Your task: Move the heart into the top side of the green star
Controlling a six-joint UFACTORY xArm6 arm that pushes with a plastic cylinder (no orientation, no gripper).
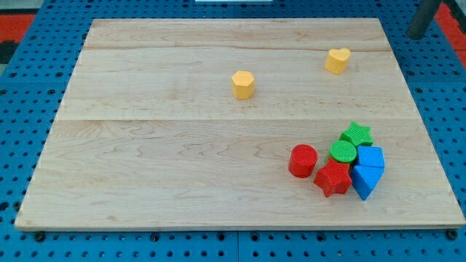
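The yellow heart (337, 60) lies near the top right of the wooden board (182, 167). The green star (357, 134) sits lower right, at the top of a tight cluster of blocks, well below the heart. My tip (416, 35) is at the view's top right, just off the board's corner over the blue pegboard. It is to the right of and above the heart and touches no block.
A yellow hexagon (243, 84) lies left of the heart. The cluster holds a green cylinder (343, 152), a red cylinder (303, 160), a red star (333, 177), a blue block (371, 156) and a blue wedge (366, 180).
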